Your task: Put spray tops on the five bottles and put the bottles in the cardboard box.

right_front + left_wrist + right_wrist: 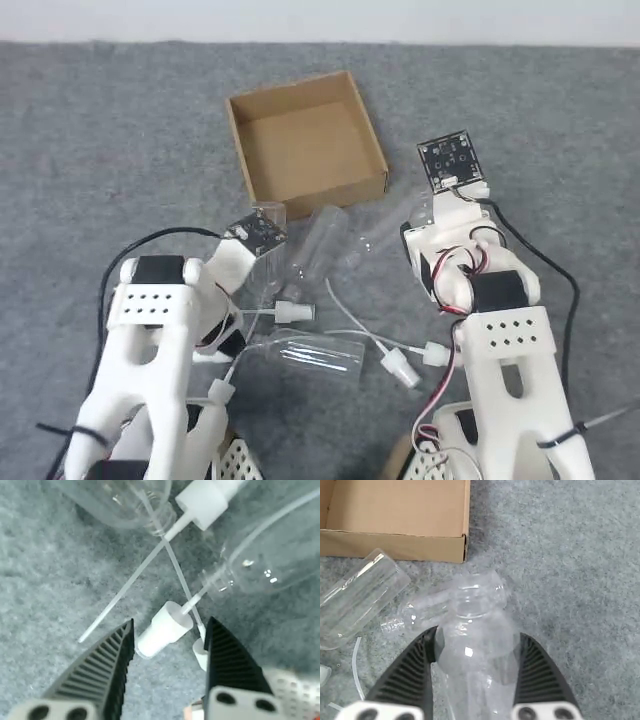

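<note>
Bottle [472, 652] (clear plastic, threaded neck) fills ridged right claw [478, 635].

Your left arm [150, 340] and right arm [505, 345] are white shells with perforated plates; black cables [125, 262] loop at nine and three o'clock, and black ribbed fingers [102, 675] tip both.

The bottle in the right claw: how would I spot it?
Find the cardboard box; just past its near corner sits the right gripper. The clear, capless bottle is the one between its fingers; the other bottles lie loose on the carpet.
</note>
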Controlling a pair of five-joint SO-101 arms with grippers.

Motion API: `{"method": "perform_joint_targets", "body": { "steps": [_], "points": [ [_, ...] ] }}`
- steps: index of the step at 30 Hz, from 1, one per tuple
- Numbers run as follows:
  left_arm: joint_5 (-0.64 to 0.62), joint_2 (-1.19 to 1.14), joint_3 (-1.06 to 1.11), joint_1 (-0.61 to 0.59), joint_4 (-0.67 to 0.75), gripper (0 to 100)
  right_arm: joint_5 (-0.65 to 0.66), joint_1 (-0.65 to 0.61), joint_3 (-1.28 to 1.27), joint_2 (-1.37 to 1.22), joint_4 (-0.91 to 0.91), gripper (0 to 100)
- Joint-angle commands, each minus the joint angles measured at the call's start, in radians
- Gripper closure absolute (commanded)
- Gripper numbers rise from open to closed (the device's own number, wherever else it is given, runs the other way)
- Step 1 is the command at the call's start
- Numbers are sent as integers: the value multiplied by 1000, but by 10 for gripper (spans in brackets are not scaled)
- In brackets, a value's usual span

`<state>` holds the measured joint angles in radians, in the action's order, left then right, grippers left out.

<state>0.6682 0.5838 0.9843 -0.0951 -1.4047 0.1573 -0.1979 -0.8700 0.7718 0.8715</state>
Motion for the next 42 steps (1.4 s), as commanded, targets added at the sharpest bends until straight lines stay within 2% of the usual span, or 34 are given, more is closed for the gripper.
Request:
{"method": "perform_joint_targets", "body": {
  "steps": [1,5,14,18,27,33,38,42],
  "points": [
    [92,-2,-12,-3,-29,783,11,18,11,38,-22,968],
    [146,-2,31,-3,-18,783,28,18,11,38,-22,968],
    [147,3,133,-9,115,786,28,18,11,38,-22,968],
    [149,0,113,-75,153,786,28,18,11,38,-21,968],
    [175,6,111,-304,370,786,28,18,11,38,-21,968],
    [166,6,111,-404,480,786,28,18,11,38,-21,968],
    [34,6,77,-425,457,786,28,18,11,38,-21,968],
    [-55,6,7,-422,347,786,28,18,11,38,-21,967]
  ]
}}
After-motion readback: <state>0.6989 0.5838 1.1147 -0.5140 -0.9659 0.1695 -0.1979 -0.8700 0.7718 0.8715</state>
